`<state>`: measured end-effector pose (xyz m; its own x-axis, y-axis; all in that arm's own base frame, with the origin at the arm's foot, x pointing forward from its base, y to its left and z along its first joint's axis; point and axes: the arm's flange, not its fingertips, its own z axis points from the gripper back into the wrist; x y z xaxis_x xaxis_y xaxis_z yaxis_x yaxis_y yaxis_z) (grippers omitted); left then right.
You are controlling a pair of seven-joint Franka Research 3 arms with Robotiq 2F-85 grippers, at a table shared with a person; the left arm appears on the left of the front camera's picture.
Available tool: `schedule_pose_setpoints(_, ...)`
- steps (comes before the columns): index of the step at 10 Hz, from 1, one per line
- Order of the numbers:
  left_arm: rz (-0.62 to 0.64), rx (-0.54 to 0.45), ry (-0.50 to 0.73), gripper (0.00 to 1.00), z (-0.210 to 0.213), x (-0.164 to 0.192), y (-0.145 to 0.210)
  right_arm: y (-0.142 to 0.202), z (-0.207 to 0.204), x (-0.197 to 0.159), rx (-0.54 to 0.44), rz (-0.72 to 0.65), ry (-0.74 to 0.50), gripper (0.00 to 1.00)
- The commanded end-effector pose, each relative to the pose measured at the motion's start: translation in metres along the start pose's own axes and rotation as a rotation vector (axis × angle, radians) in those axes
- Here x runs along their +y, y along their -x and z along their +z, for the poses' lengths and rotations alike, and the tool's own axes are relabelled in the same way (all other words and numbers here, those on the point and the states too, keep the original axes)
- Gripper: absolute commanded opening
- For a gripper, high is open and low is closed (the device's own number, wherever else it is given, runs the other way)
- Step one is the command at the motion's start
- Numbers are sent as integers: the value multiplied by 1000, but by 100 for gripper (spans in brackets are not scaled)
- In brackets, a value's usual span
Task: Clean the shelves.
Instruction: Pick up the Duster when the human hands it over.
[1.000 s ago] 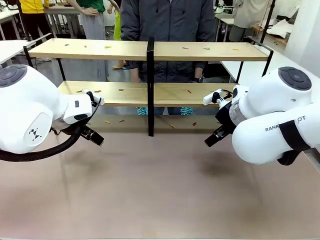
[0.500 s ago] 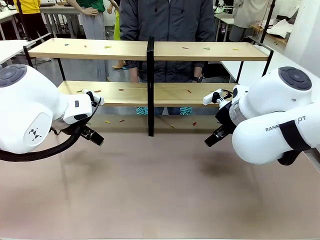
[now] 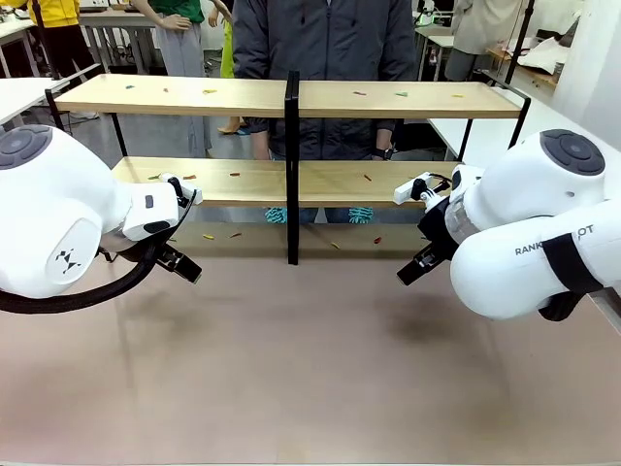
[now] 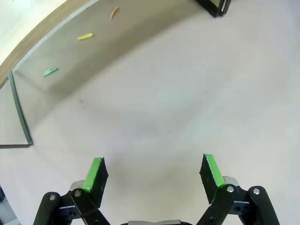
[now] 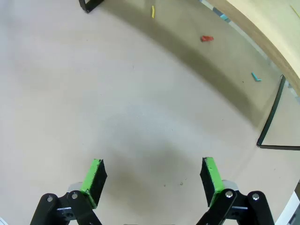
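The shelves (image 3: 233, 97) stand across the far half of the table: two light wooden boards in a thin black frame with a black centre post (image 3: 292, 165). Small coloured scraps lie on both boards and on the table under them, such as a red scrap (image 5: 206, 38) and a yellow scrap (image 4: 85, 36). My left gripper (image 4: 153, 173) hovers open over bare table in front of the shelves' left half. My right gripper (image 5: 152, 176) hovers open before the right half. Nothing sits between either pair of green pads.
A person in a dark jacket (image 3: 325, 39) stands behind the shelves at the middle. The shelves' black frame leg (image 5: 269, 126) stands close to my right gripper. Another frame leg (image 4: 18, 112) is near my left one. Bare table (image 3: 310, 379) lies in front.
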<state>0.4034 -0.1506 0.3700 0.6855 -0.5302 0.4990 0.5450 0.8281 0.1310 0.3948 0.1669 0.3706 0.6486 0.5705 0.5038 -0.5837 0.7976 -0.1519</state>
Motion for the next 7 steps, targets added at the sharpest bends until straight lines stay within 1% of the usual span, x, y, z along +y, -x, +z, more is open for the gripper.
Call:
schedule_pose_setpoints(1,0,0,0,100,0,0,0,0,0,0,0,-1,0,100)
schedule_pose_setpoints(6,0,0,0,100,0,0,0,0,0,0,0,0,0,100)
schedule_pose_setpoints(7,0,0,0,100,0,0,0,-1,24,-2,-13,31,-63,100)
